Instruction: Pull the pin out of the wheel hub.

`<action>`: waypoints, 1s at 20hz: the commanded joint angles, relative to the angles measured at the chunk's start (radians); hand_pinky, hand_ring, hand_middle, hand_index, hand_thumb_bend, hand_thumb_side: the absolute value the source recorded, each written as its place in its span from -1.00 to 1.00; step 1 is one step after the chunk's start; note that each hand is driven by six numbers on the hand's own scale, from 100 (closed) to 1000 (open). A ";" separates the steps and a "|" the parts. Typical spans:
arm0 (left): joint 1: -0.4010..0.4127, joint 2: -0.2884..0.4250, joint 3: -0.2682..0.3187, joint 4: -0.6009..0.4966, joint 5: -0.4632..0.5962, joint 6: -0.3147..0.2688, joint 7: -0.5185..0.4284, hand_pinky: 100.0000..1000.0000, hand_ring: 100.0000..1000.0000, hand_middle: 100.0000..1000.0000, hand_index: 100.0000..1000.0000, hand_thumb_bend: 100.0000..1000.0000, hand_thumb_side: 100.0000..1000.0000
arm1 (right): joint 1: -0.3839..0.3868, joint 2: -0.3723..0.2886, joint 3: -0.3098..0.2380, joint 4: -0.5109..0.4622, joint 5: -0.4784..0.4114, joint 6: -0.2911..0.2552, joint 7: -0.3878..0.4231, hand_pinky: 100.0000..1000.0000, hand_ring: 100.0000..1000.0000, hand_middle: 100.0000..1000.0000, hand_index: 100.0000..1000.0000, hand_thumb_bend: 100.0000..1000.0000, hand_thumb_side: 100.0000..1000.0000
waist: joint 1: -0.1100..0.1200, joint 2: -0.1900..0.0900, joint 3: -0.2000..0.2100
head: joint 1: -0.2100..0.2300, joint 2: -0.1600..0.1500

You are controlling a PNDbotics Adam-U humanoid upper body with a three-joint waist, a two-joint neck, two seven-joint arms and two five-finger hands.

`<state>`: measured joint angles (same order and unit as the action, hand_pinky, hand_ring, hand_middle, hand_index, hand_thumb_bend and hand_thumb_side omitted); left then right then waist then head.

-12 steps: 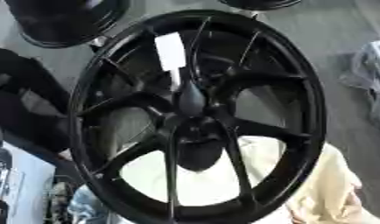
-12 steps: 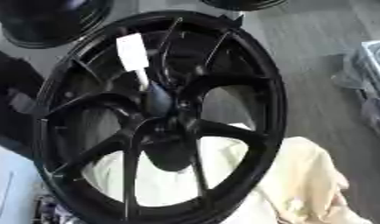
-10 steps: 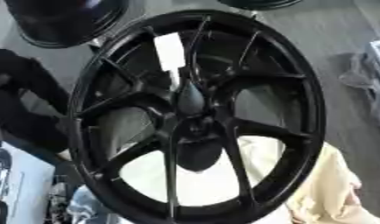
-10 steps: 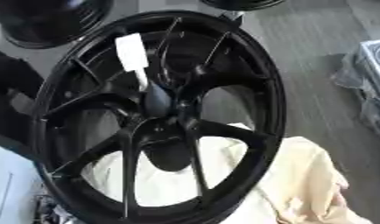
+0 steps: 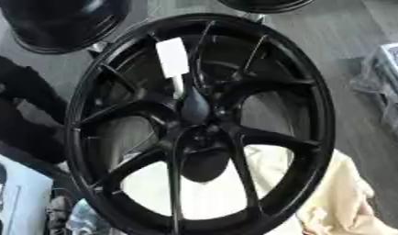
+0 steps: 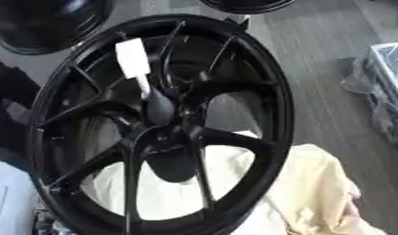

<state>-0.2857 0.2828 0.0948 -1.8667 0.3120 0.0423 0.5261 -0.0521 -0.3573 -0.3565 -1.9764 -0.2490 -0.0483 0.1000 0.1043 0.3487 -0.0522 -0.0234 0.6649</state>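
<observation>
While no robot hand is in view, so its state cannot be told, the pin (image 5: 194, 106) sits at the wheel hub (image 5: 204, 133), white tag (image 5: 172, 57) at 11 o'clock; an off-axis pull may jam it.

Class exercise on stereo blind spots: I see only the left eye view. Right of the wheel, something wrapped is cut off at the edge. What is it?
Observer: The right eye view shows more of it: a box with a pale flat top, and clear wrap bunched against its left side.
Operator: Any robot hand near the pin on your side?
Observer: None shows in the right eye view either; nothing touches the white tag on the pin.
</observation>
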 commanded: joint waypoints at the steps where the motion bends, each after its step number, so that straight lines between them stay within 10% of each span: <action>1: -0.025 0.042 0.006 -0.019 -0.009 0.001 0.000 0.16 0.29 0.26 0.36 -1.00 0.51 | 0.002 -0.021 -0.010 -0.024 0.009 0.000 -0.007 1.00 0.84 0.70 0.71 -1.00 -0.02 | -0.002 -0.015 0.001 | -0.006 -0.005; 11: -0.286 0.434 -0.082 -0.049 0.074 0.170 -0.093 0.21 0.34 0.32 0.39 -1.00 0.38 | 0.035 -0.041 -0.016 -0.024 0.017 0.006 -0.025 1.00 0.83 0.69 0.70 -1.00 -0.02 | 0.013 -0.046 0.016 | -0.032 0.017; 20: -0.616 0.691 -0.300 -0.034 0.125 0.426 -0.381 0.26 0.37 0.35 0.45 -1.00 0.27 | 0.048 -0.039 -0.011 -0.024 0.043 0.009 -0.028 1.00 0.83 0.69 0.70 -1.00 -0.02 | 0.024 -0.048 0.010 | -0.048 0.018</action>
<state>-0.8812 0.9205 -0.1876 -1.8971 0.4431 0.4404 0.1865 -0.0034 -0.3684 -0.3626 -1.9764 -0.2134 -0.0397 0.0751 0.1332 0.3285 -0.0419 -0.0655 0.6838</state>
